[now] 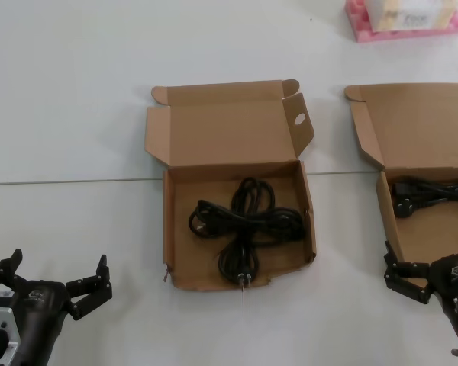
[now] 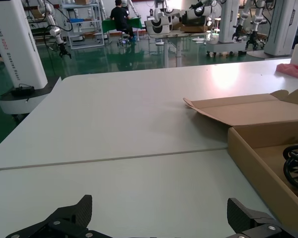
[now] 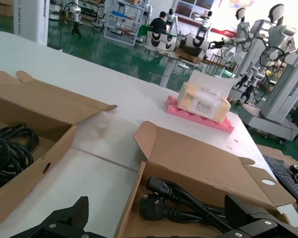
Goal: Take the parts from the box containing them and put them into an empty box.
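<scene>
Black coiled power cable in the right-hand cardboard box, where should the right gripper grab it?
Come straight down and close the jaws across the black coiled power cable at its bundled strands, behind its plugs. It lies flat inside the shallow brown cardboard box, whose walls block any sideways approach.

A robotics lab: white humanoid robots (image 3: 275,29) stand on a green floor (image 2: 114,57) past the white table (image 2: 114,129).

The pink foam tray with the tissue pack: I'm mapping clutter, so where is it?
In the head view the pink foam tray sits at the table's far right edge, behind the right-hand brown cardboard box.
</scene>
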You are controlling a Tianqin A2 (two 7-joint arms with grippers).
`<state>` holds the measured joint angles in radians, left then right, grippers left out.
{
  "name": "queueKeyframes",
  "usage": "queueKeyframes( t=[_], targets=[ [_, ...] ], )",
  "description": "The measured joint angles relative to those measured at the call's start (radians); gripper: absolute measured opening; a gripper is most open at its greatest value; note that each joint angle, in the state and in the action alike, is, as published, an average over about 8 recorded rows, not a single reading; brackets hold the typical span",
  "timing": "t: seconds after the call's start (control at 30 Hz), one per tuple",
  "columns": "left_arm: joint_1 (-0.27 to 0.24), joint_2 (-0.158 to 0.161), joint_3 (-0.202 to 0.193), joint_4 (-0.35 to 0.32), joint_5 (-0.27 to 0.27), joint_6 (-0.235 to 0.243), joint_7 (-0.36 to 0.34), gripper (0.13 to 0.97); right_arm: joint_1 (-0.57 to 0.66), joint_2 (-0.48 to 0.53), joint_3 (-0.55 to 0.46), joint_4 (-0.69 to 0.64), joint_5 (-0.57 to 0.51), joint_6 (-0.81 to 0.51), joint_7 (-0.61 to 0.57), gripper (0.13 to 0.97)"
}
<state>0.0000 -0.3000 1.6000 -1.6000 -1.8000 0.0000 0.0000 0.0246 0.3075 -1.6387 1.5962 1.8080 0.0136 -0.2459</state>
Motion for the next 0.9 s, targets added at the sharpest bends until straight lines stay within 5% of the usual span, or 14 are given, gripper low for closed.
queueKeyframes(
  t=[0.9],
  targets=[
    [0.0, 0.0, 0.0, 0.0, 0.0, 0.0, 0.0, 0.966, 0.0, 0.0, 0.0, 0.0, 0.0, 0.0, 0.0, 0.966]
  ],
)
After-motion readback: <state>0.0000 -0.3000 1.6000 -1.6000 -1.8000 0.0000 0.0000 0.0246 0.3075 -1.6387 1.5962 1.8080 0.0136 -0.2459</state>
